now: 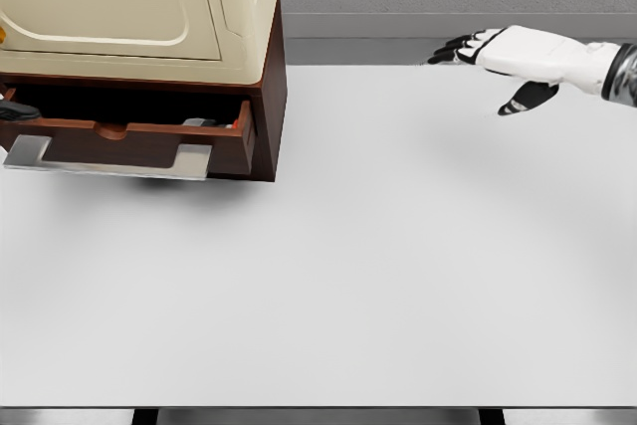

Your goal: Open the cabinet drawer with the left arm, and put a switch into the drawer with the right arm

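Drawer [129, 141] hangs open, perhaps holding a grey object; right hand [518, 55] fingers spread, empty.

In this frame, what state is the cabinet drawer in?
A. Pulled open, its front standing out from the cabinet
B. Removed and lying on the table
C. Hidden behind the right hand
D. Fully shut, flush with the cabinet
A: the drawer front with its metal handle stands forward of the cabinet, a dark gap showing behind it, while the right hand hovers far off over the table with fingers spread, holding nothing.
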